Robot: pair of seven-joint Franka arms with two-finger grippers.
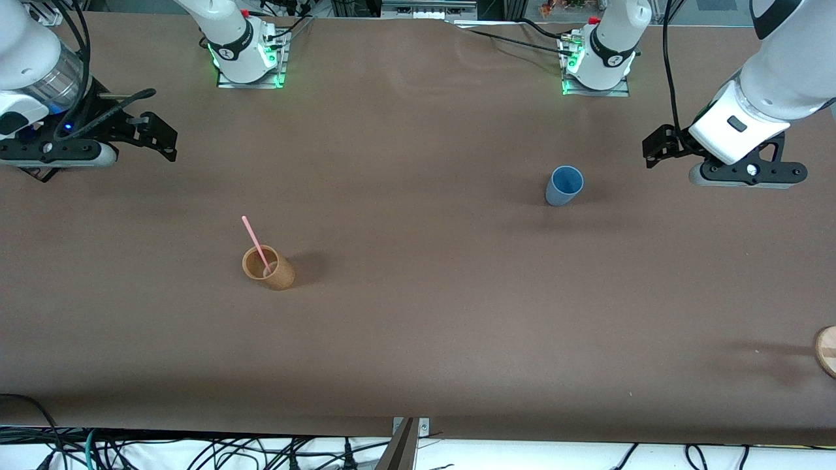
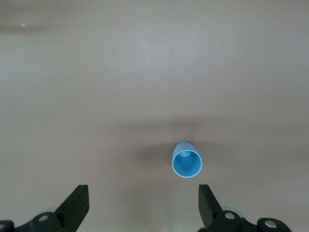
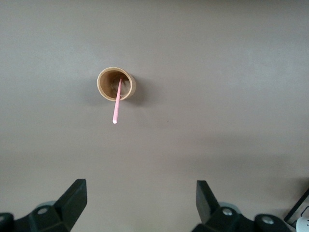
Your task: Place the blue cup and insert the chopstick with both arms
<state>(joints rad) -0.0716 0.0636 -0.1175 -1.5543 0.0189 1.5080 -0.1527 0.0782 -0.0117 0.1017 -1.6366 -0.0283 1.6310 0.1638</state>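
The blue cup (image 1: 564, 185) stands upright on the brown table toward the left arm's end; it also shows in the left wrist view (image 2: 187, 163). The pink chopstick (image 1: 255, 241) leans inside a tan-brown cup (image 1: 277, 275) toward the right arm's end, nearer to the front camera than the blue cup. The right wrist view shows the chopstick (image 3: 117, 105) in that tan cup (image 3: 132, 88). My left gripper (image 1: 653, 150) hangs open and empty beside the blue cup, also seen in its wrist view (image 2: 143, 193). My right gripper (image 1: 166, 138) hangs open and empty (image 3: 140, 187) over bare table.
A round wooden piece (image 1: 827, 349) lies at the table's edge toward the left arm's end, near the front camera. The arm bases (image 1: 248, 59) (image 1: 597, 65) stand along the table's back edge. Cables (image 1: 196, 450) run below the front edge.
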